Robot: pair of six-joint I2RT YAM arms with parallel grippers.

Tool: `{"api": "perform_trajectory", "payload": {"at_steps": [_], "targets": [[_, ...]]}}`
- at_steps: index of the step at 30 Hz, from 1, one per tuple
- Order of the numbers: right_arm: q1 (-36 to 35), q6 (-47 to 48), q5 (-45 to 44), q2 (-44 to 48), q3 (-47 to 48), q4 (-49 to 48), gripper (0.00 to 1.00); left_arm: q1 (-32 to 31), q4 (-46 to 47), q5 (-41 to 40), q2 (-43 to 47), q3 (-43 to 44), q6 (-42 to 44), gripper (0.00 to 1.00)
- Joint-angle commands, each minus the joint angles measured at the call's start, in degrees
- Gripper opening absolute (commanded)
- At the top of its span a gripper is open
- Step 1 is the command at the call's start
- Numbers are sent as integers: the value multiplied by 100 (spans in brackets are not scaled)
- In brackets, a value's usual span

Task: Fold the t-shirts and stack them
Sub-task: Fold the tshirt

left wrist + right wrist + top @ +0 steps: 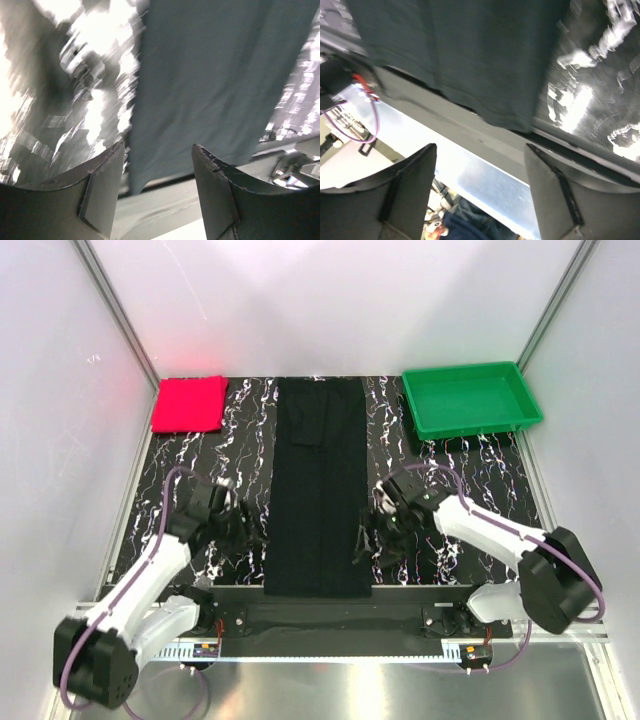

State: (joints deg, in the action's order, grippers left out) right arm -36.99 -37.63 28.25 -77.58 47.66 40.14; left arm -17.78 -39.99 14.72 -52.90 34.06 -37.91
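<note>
- White walls box in a black marbled table, and down its middle runs the black shirt, lying as 1 long narrow strip from the far edge to the near edge.
- That strip shape says the sides are already tucked in; what looks left is folding it end over end.
- Red shirt sits in the far-left corner as a neat flat square, well apart from the black one. I'd call it done and waiting as the base of the stack.
- Green tray is at the far right, clear of both shirts.
- Left gripper hangs just beside the strip's left edge, toward the near end. Its wrist view shows the jaws spread wide with nothing between them, black cloth just ahead.
- Right gripper mirrors it at the strip's right edge. Its jaws gape too and hold nothing, with the hem in front of them at the table's near edge.
- 2 arms flanking 1 strip, both low and angled toward the near hem: my read is they're lining up to pinch the 2 near corners.
- Risk as I see it: several layers at that hem, so a shallow pinch could lift only the top layer.
</note>
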Motion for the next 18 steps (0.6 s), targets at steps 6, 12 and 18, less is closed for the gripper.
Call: {"api": "perform_trajectory", "payload": {"at_steps": [6, 12, 18], "targets": [[43, -1361, 796, 1042, -1882, -1920, 61, -6, -431, -180, 659, -584, -972, 60], [52, -1818, 752, 1403, -2366, -2159, 52, -67, -510, -31, 369, -892, -1218, 57], [43, -2363, 866, 1360, -2840, -2843, 49, -313, -545, -22, 562, -1015, -1385, 55]]}}
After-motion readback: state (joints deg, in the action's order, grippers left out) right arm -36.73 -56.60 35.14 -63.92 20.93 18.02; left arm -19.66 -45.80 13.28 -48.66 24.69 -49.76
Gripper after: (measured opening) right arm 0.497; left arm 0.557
